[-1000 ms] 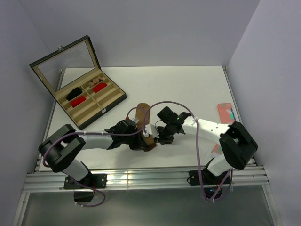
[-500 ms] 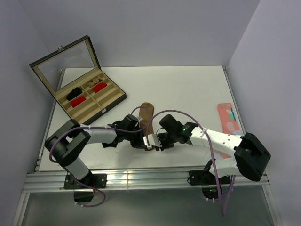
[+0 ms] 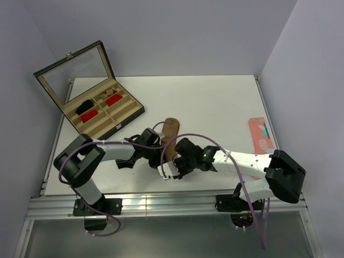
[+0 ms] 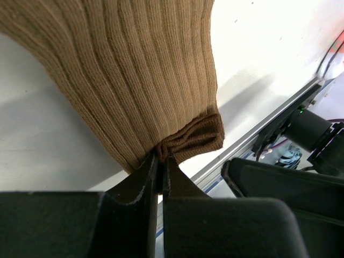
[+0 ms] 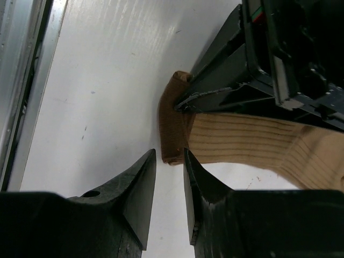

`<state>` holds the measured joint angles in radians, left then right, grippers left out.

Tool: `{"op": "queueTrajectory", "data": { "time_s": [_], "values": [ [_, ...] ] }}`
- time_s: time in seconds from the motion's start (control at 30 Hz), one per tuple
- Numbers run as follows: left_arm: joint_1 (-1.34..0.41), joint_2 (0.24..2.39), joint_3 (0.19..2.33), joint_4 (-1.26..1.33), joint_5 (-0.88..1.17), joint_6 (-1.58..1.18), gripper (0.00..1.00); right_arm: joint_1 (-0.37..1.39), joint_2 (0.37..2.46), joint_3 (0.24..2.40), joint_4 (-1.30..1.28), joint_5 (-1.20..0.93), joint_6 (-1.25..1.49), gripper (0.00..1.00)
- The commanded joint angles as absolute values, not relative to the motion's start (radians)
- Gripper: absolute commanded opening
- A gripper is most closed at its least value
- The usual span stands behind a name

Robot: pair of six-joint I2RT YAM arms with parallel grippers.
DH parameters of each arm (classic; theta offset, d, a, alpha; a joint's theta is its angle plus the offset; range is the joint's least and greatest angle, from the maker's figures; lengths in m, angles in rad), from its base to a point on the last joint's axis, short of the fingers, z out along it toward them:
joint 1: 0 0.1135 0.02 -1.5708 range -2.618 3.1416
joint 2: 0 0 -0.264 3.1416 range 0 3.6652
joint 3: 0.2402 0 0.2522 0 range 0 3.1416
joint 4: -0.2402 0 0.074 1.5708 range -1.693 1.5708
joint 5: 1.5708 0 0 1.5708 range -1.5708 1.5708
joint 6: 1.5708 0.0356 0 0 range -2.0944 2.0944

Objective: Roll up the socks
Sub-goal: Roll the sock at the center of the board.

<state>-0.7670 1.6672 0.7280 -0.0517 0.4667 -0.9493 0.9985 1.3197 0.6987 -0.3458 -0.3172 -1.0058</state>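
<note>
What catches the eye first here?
Both arms meet over the tan sock, front and centre: the left gripper is shut on its darker end, and the right gripper hovers open right at that same end. Next come the open box at the far left corner and a coral-pink sock by the right edge.

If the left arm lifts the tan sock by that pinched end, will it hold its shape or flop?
Probably floppy: the tan sock bunches into folds where the left gripper pinches it, so it would likely drape. Its ribbed knit looks grippy, so slipping seems unlikely. Lying flat, it should not roll by itself.
</note>
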Motion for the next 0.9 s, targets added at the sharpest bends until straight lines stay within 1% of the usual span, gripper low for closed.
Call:
{"op": "queueTrajectory", "data": {
  "time_s": [0.0,0.7,0.8,0.87],
  "values": [
    [-0.758,1.692,0.744,-0.147,0.466,-0.885,0.00,1.020,1.339,0.681,-0.291,-0.273,-1.031,0.34],
    [-0.749,1.687,0.738,-0.146,0.494,-0.859,0.00,1.066,1.463,0.689,-0.239,-0.175,-1.032,0.35],
    [-0.749,1.684,0.727,-0.126,0.503,-0.870,0.01,1.066,1.463,0.677,-0.212,-0.170,-1.017,0.34],
    [-0.749,1.681,0.718,-0.107,0.509,-0.876,0.01,1.066,1.468,0.675,-0.192,-0.169,-0.991,0.28]
  ]
}}
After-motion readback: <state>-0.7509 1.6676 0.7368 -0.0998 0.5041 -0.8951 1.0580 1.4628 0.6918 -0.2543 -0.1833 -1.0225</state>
